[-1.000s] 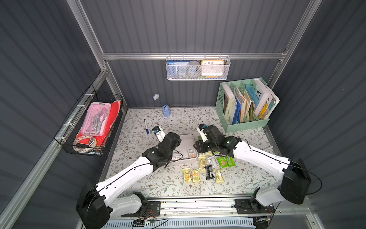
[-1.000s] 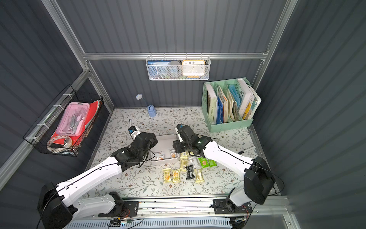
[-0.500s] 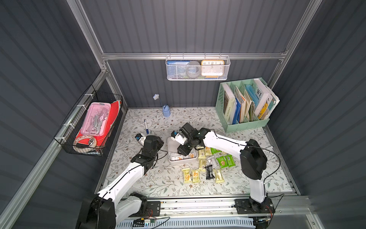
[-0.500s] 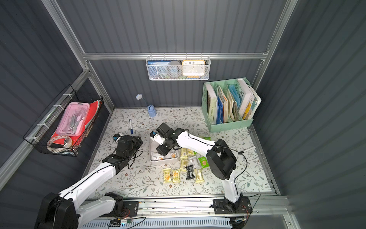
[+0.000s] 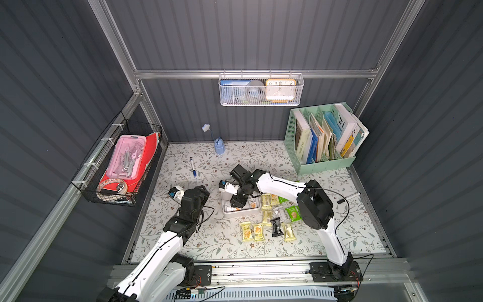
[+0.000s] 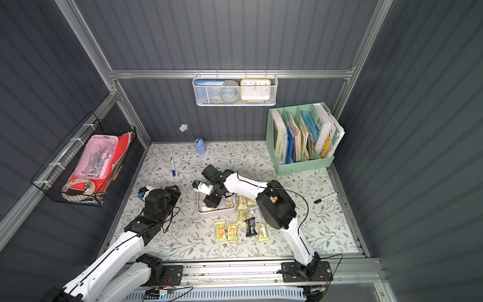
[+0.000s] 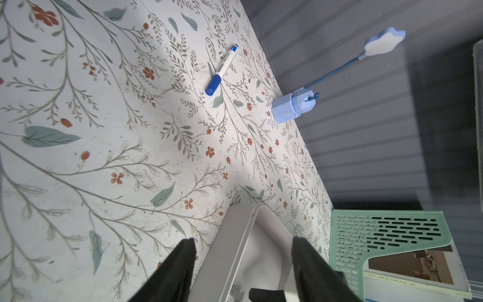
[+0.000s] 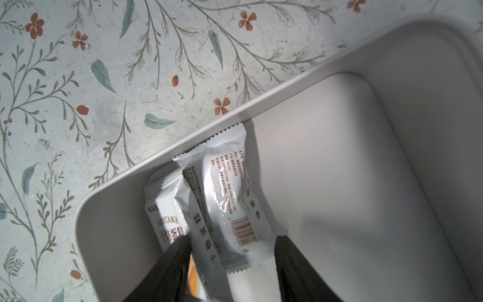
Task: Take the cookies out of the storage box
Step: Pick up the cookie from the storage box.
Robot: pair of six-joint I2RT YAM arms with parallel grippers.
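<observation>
Now the right gripper (image 8: 232, 241), open, is nearer: inside the storage box (image 8: 339, 183), jaws straddling a white cookie packet (image 8: 227, 198) across its width; left gripper (image 7: 243, 241) open, well left.

Shallow white box (image 5: 241, 212), lidless w/ rounded corners, sits flat mid-table (image 5: 209, 235), a few white cookie packets (image 8: 224, 198) inside along one wall; approx. ten more, yellow (image 5: 246, 231), green (image 5: 292, 214) & one black (image 5: 275, 228), lie loose just beside it.
</observation>
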